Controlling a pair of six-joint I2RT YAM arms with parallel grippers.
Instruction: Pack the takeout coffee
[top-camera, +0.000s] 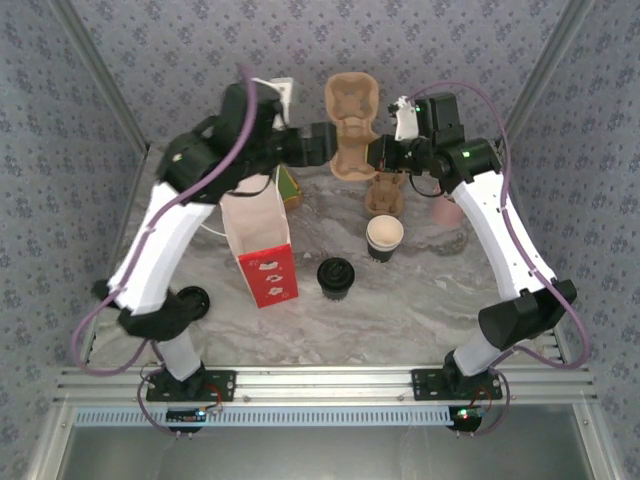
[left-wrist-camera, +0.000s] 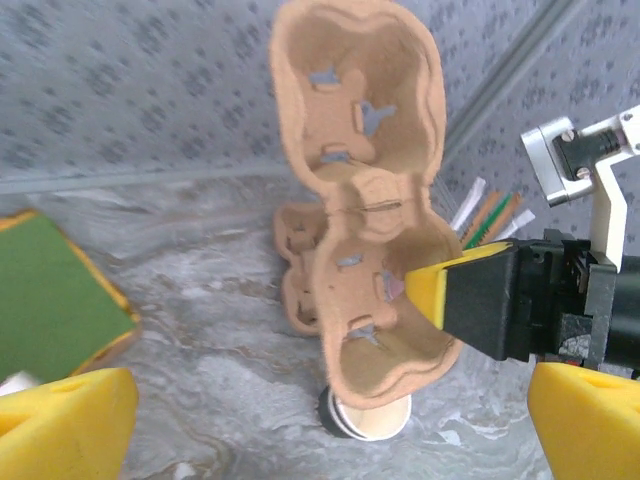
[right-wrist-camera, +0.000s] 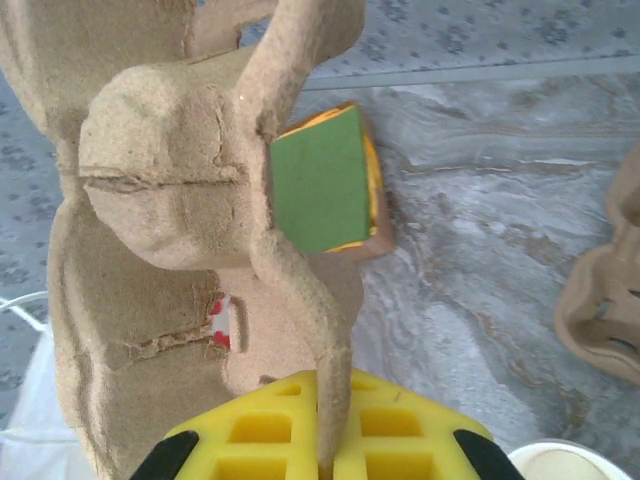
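Note:
The takeout coffee (top-camera: 384, 237) stands open on the marble table, white-rimmed with a dark sleeve; its rim also peeks out under the carrier (left-wrist-camera: 385, 425) and at the frame corner (right-wrist-camera: 565, 462). A brown pulp cup carrier (top-camera: 352, 120) hangs upright in the air above the table's back. My right gripper (top-camera: 380, 152) is shut on the carrier's thin edge (right-wrist-camera: 335, 440), and its yellow pad (left-wrist-camera: 435, 290) presses the carrier's lower pocket. My left gripper (top-camera: 322, 145) stands open beside the carrier, its yellow fingers (left-wrist-camera: 60, 420) spread wide and touching nothing. The red-and-white bag (top-camera: 258, 245) stands open at left.
A second carrier (top-camera: 387, 192) lies on the table behind the coffee. A dark lidded cup (top-camera: 335, 276) sits near the bag, a loose black lid (top-camera: 192, 298) at the left edge. A green box (right-wrist-camera: 325, 180) and a pink cup of sticks (top-camera: 447, 210) stand at the back.

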